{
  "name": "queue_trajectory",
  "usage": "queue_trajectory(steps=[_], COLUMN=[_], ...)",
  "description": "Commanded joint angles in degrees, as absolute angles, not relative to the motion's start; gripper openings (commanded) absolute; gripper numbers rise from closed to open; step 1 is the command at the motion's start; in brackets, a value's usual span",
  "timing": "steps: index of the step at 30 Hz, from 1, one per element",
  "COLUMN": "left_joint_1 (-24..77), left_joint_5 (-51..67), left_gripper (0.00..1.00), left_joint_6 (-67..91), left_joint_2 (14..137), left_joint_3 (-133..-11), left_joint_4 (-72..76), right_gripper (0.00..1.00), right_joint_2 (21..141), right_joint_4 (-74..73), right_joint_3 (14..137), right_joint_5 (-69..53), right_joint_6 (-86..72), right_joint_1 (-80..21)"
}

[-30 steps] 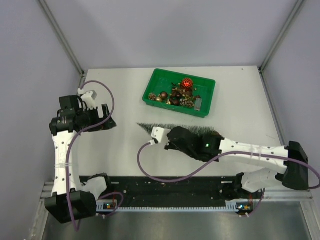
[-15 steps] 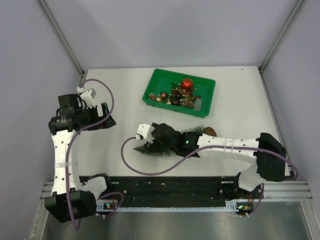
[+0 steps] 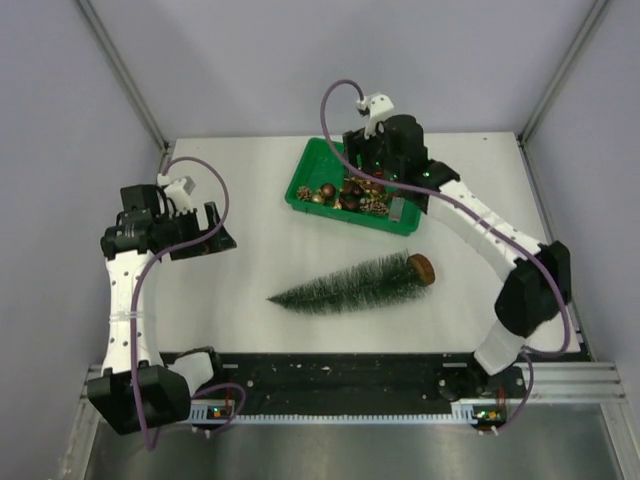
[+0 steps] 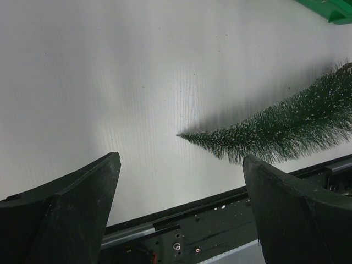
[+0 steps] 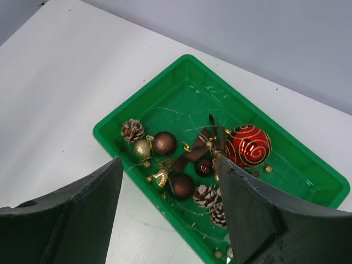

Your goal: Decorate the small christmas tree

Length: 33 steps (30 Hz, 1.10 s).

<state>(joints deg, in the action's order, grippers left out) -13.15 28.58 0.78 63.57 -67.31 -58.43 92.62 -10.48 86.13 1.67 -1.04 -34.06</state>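
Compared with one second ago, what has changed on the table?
The right fingers let go of the small christmas tree, after dragging it slightly nearer, and swung away to hover over the green tray. The left arm and the tray stayed put.

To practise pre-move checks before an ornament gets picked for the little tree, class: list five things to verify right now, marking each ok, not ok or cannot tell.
1. Right gripper open, nothing between its fingers: ok.
2. Right gripper positioned over the green tray: ok.
3. Red bauble lying uncovered in the tray: ok.
4. Small christmas tree standing upright: not ok, it lies on its side on the table.
5. Left gripper open and apart from the tree: ok.
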Motion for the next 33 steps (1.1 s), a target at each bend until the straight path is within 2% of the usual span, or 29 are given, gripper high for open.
queue_trajectory(steps=[1, 10, 22, 30, 33], left_joint_1=[-13.1, -13.0, -13.0, -13.0, -13.0], left_joint_5=[30.5, 30.6, 29.7, 28.5, 27.8], left_gripper=[0.99, 0.99, 0.99, 0.99, 0.99], left_joint_6=[0.9, -3.5, -5.4, -6.4, -6.7], left_joint_2=[63.3, 61.8, 61.6, 60.8, 60.6], left_joint_3=[-66.7, -66.5, -63.7, -63.4, -62.8], left_joint_4=[-56.2, -57.5, -57.0, -56.6, -56.4], right_gripper=[0.67, 0.61, 0.51, 0.46, 0.41], right_joint_2=[105.0, 118.1, 119.1, 120.1, 120.8], right_joint_4=[-12.5, -9.4, -6.6, -6.9, -7.3], right_joint_3=[93.4, 98.7, 92.5, 92.6, 93.3], right_joint_5=[-0.4, -4.5, -7.9, -8.6, -8.7], right_joint_6=[-2.7, -4.8, -7.6, -7.8, -7.4], right_joint_1=[-31.5, -29.5, -29.5, -30.0, -30.6])
